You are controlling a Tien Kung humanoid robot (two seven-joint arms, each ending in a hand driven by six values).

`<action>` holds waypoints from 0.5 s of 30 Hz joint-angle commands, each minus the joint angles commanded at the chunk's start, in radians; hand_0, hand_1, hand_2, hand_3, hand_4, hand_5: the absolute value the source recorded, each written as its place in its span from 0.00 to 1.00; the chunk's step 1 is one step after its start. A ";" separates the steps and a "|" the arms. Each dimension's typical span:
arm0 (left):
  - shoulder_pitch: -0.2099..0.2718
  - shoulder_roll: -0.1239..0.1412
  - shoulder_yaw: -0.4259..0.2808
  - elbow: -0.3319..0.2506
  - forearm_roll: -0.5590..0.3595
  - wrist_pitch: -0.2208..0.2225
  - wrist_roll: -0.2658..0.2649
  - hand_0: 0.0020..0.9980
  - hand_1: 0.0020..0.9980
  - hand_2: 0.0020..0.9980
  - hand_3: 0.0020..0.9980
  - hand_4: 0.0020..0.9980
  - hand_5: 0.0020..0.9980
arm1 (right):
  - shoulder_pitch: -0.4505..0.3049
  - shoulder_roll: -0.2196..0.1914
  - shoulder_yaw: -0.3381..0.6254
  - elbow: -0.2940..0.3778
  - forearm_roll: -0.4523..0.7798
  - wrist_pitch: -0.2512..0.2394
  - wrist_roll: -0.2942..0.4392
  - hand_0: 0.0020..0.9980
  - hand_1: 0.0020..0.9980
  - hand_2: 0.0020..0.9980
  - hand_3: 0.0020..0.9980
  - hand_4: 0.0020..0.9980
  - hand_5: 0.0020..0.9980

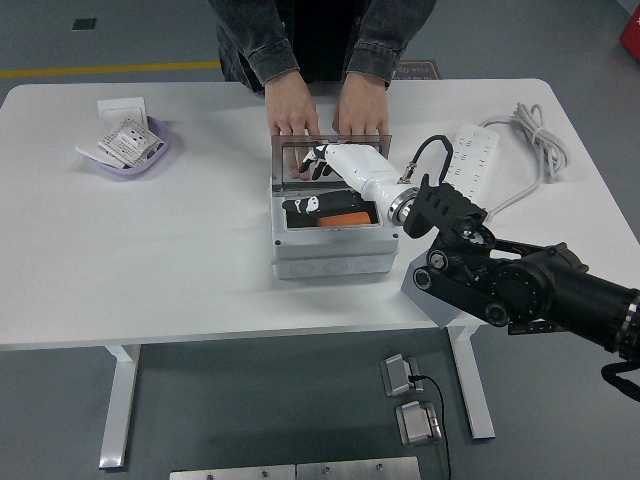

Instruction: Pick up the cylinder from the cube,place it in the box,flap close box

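The grey box (327,258) stands at the table's middle with its clear framed lid (330,142) raised at the back. An orange cylinder (346,218) lies inside on the black lining, free of any hand. Beside it is my right hand's black thumb with a white mark (305,206). My right hand (318,161), white with dark fingers, hovers above the box's back edge just in front of the lid, fingers loose and holding nothing. A person's two hands (293,118) (362,116) rest on the lid's top edge from the far side. My left arm is out of view.
A purple bowl (131,148) of packets and a white card (122,106) sit at the far left. A white power strip (468,156) with its cable (536,131) lies to the right of the box, close to my forearm.
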 joint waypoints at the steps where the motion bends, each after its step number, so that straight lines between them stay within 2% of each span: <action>1: 0.001 0.000 0.000 0.000 -0.001 0.000 0.000 0.62 0.66 0.57 0.56 0.59 0.13 | -0.007 -0.012 0.018 0.022 -0.004 0.010 -0.010 0.74 0.62 0.60 0.69 0.96 0.68; 5: 0.004 -0.001 0.008 0.001 -0.007 0.001 -0.001 0.62 0.65 0.57 0.56 0.59 0.13 | -0.019 -0.059 0.095 0.120 -0.019 0.054 -0.048 0.74 0.60 0.59 0.68 0.97 0.70; 9: 0.004 -0.002 0.021 0.002 -0.017 0.001 -0.001 0.62 0.66 0.57 0.56 0.59 0.13 | 0.015 -0.082 0.142 0.189 -0.019 0.077 -0.068 0.72 0.59 0.59 0.68 0.97 0.71; 11: 0.003 -0.002 0.026 0.002 -0.020 0.001 -0.001 0.62 0.66 0.57 0.56 0.59 0.13 | 0.044 -0.082 0.149 0.180 -0.009 0.080 -0.068 0.72 0.59 0.59 0.68 0.97 0.71; 15: -0.001 -0.002 0.032 0.001 -0.023 0.001 0.000 0.62 0.65 0.58 0.56 0.58 0.12 | 0.116 -0.056 0.122 0.101 0.043 0.076 -0.052 0.71 0.59 0.59 0.68 0.97 0.72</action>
